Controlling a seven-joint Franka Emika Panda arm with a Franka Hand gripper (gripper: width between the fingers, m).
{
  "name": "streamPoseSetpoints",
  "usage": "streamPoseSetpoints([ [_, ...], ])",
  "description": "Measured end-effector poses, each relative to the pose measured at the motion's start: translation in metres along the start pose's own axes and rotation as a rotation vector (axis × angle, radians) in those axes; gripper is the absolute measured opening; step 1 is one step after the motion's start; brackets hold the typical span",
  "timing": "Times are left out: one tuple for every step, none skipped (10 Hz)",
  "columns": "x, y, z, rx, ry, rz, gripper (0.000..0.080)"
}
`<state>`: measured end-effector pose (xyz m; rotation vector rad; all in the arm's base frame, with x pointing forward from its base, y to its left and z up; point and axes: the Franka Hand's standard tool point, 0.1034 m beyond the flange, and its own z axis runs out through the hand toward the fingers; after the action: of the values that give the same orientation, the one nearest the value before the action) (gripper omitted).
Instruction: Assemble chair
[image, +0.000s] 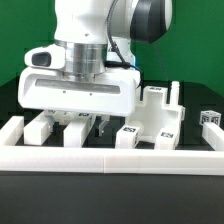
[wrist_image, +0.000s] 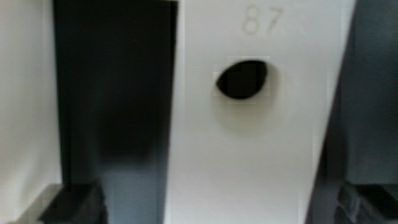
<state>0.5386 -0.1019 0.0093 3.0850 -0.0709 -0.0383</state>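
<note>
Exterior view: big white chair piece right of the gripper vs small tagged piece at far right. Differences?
Size: the big piece is much larger than the small piece. Shape: the big piece has raised posts on top; the small piece looks a plain block. Tags: big piece shows several, small piece two. Both matte white.
</note>
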Motion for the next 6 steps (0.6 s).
streamPoseSetpoints([
  [0.0000, 0.0000, 0.0000, 0.000, 0.000, 0.000, 0.0648],
  [-0.0003, 0.0005, 0.0002, 0.000, 0.000, -0.003, 0.0648],
  [-0.0027, 0.0030, 0.0017, -0.002, 0.001, -0.006, 0.0648],
  [-0.0041, 0.0032, 0.0028, -0.004, 0.004, -0.006, 0.0648],
  [-0.0044, 0.0020, 0.0033, -0.005, 0.006, -0.005, 0.0648],
  [-0.0046, 0.0014, 0.0035, -0.004, 0.006, -0.005, 0.0648],
])
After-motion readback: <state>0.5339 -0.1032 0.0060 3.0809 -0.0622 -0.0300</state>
